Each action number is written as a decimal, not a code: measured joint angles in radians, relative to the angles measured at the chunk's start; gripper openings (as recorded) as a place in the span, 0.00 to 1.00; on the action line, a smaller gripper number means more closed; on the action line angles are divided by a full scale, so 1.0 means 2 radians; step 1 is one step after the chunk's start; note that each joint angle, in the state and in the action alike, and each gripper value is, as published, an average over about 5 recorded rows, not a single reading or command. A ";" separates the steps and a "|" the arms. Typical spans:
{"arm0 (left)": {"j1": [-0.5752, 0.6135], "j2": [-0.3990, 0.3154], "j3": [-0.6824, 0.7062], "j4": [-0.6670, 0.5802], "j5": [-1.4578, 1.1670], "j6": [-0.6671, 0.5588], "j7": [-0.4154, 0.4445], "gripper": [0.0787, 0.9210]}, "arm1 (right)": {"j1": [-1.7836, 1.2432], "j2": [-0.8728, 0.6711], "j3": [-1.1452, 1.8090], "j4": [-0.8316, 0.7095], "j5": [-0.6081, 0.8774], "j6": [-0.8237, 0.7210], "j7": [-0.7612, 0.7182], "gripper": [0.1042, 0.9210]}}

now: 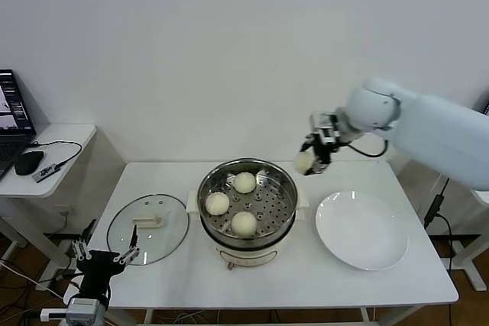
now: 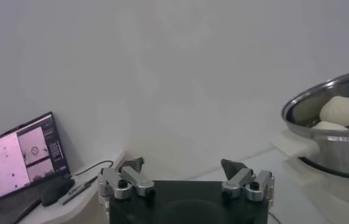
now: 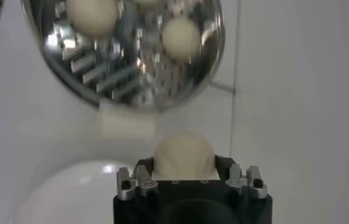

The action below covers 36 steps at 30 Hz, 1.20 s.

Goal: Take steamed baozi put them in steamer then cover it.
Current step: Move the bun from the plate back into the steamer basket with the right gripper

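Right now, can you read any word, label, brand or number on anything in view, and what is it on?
None can be read.
Laptop screen: windows and small marks show, too blurred to read.
Steamer, cover, plate and both claws: no lettering visible.

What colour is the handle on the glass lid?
Cream-white, flat, at the centre of the clear lid lying on the table left of the pot. Head view shows it best.

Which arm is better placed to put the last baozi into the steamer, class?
The right. Its gripper already holds the fourth baozi in the air just beside the steamer, where three buns lie. The left gripper is open, low at the table's near left corner by the cover.
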<state>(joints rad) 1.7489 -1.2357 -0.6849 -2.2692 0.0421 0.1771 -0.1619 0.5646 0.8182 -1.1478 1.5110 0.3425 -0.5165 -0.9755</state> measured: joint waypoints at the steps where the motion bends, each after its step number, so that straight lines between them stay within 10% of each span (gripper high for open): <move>1: 0.000 -0.001 0.000 0.000 0.000 0.000 0.000 0.88 | 0.000 0.009 -0.004 0.001 0.008 -0.007 0.006 0.66; 28: -0.002 -0.007 -0.004 0.003 0.000 -0.002 -0.001 0.88 | -0.074 0.108 -0.039 -0.029 0.017 -0.092 0.069 0.66; 36: -0.003 -0.007 -0.005 0.004 0.000 -0.002 -0.001 0.88 | -0.075 0.103 -0.028 -0.024 0.011 -0.094 0.071 0.84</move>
<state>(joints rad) 1.7437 -1.2492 -0.6942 -2.2621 0.0428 0.1733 -0.1640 0.4141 1.0236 -1.2034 1.4640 0.3644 -0.7049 -0.8345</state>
